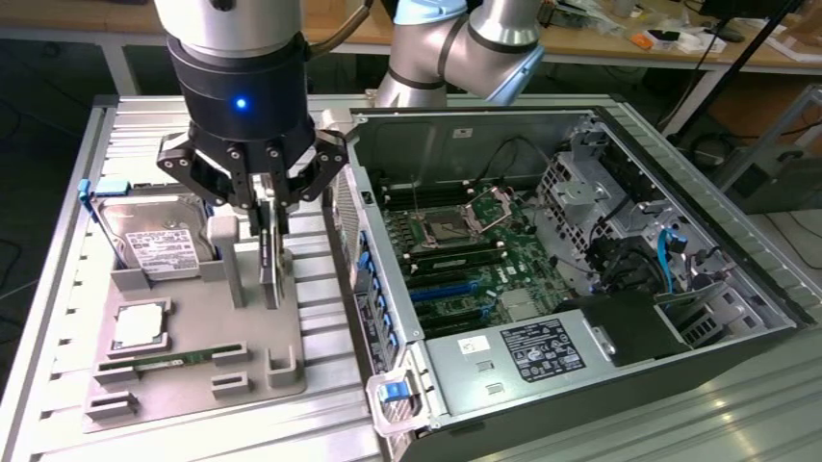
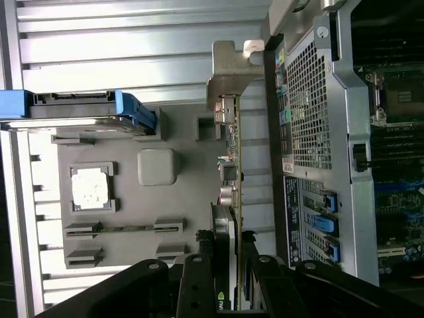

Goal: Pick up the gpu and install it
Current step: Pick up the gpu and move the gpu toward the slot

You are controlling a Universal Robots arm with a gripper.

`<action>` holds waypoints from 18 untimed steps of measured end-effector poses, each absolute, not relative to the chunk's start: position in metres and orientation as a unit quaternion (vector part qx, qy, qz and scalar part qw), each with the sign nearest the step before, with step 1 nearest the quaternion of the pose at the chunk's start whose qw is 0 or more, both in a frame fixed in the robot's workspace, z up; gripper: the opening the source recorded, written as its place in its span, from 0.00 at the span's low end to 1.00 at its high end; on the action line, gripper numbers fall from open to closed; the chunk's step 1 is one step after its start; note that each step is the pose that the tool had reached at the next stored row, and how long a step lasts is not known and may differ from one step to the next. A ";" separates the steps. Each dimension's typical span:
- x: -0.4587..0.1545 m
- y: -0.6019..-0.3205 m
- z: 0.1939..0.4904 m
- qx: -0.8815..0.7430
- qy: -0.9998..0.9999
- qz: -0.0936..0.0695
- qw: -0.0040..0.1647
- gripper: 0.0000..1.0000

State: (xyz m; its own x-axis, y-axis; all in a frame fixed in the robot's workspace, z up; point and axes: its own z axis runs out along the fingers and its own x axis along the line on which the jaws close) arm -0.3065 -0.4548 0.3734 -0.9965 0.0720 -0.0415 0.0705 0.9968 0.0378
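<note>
Black gripper (image 2: pixel 225 255) fingers sat closest to the wrist camera, closed partway and clamping the gpu (image 1: pixel 269 262), which stood on edge between them. Left of centre in the exterior view, the card hung upright over the grey tray (image 1: pixel 192 385), just beside the hard drive (image 1: pixel 161 241). On the exterior view's right, the open computer case (image 1: pixel 514 356) lay apart from the tray on the ribbed counter (image 1: pixel 129 125), its motherboard (image 1: pixel 469 255) exposed

Exterior overhead; wrist close above gpu (image 2: pixel 226 222)
</note>
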 end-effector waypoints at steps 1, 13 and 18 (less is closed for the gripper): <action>-0.306 -0.455 0.375 0.036 0.999 0.018 0.021 0.27; -0.306 -0.455 0.394 0.036 0.999 0.018 0.021 0.27; -0.306 -0.455 0.402 0.036 0.999 0.018 0.021 0.27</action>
State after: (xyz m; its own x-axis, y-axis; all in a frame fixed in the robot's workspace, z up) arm -0.3065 -0.4548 0.4016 -0.9966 0.0720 -0.0407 0.0705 0.9968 0.0377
